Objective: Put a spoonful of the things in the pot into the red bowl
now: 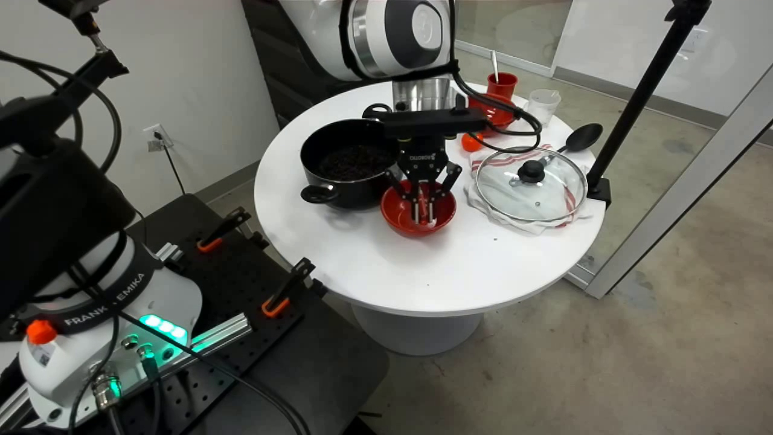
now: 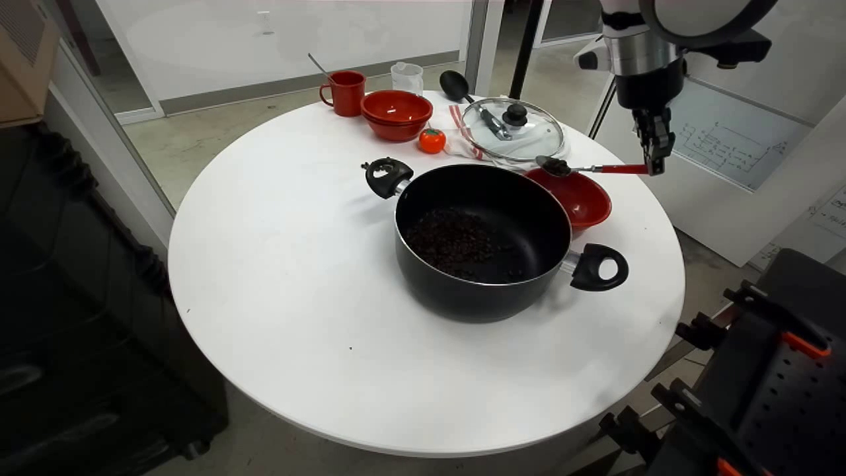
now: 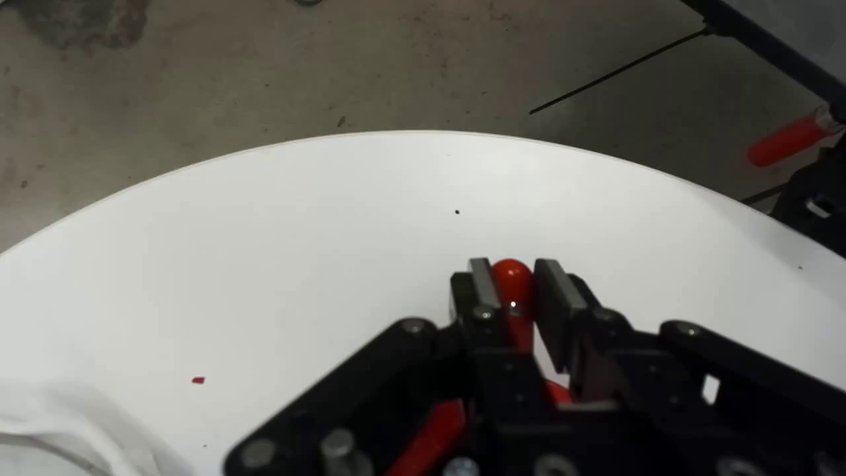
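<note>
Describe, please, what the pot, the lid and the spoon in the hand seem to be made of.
Pot: probably coated metal, black with low sheen and a thin bright rim.
Lid: likely smooth clear glass, since things beneath show through.
Spoon: apparently metal, by its silvery neck; the red handle is glossy, perhaps plastic.

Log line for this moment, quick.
gripper: shut on spoon | load: dark bits, spoon apparently above red bowl | pot: more bits inside | tipping: not yet

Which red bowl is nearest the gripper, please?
The lone red bowl beside the pot; the others are stacked near the red mug, farther from the gripper.
</note>
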You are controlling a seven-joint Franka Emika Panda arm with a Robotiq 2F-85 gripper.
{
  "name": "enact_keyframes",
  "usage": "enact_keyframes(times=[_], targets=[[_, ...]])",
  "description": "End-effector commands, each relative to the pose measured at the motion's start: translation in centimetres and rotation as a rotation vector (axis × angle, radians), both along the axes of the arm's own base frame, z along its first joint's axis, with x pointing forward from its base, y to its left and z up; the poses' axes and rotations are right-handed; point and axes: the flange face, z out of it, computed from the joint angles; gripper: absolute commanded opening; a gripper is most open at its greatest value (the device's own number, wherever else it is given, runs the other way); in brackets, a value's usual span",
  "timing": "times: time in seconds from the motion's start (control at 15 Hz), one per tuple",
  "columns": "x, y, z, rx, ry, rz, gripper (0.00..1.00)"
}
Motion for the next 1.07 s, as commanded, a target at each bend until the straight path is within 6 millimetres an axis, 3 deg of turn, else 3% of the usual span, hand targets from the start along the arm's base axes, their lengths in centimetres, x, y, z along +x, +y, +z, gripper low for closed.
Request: enact_keyframes(times=[0.0,0.6,1.0], targets=[[0.4,-0.2,0.2,-0.039,-0.063,0.045,0.05],[0.3,-1.7,0.9,-0.184,-0.132,0.148,0.05],[-0.1,-1.1,1.3,-0.232,-0.204,0.266,0.05]])
